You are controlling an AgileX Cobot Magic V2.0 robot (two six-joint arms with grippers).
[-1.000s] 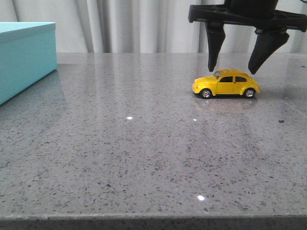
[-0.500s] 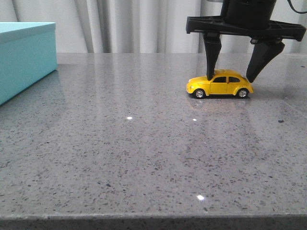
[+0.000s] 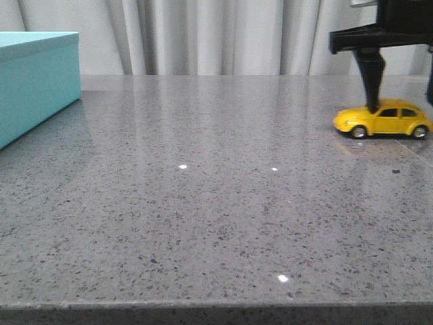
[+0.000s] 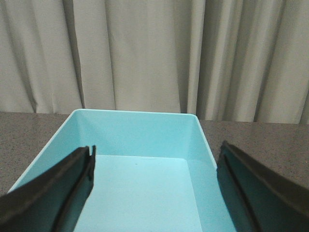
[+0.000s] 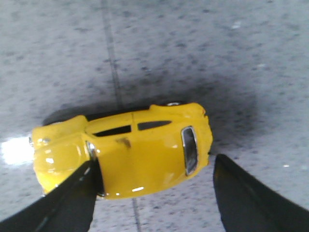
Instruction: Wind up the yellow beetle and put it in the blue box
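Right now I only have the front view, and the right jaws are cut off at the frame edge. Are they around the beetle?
Observer: Yes. In the right wrist view the yellow beetle sits lengthwise between the right jaws, which are open.
Operator: Any contact?
Observer: One finger is against the car at the windshield. The other finger stands apart behind the rear window, with bare table between them.
Operator: Is the box ready? I only see its side.
Observer: The left wrist view shows the blue box with its top open and no lid on it. The left jaws are open, and the camera looks between them into the box.
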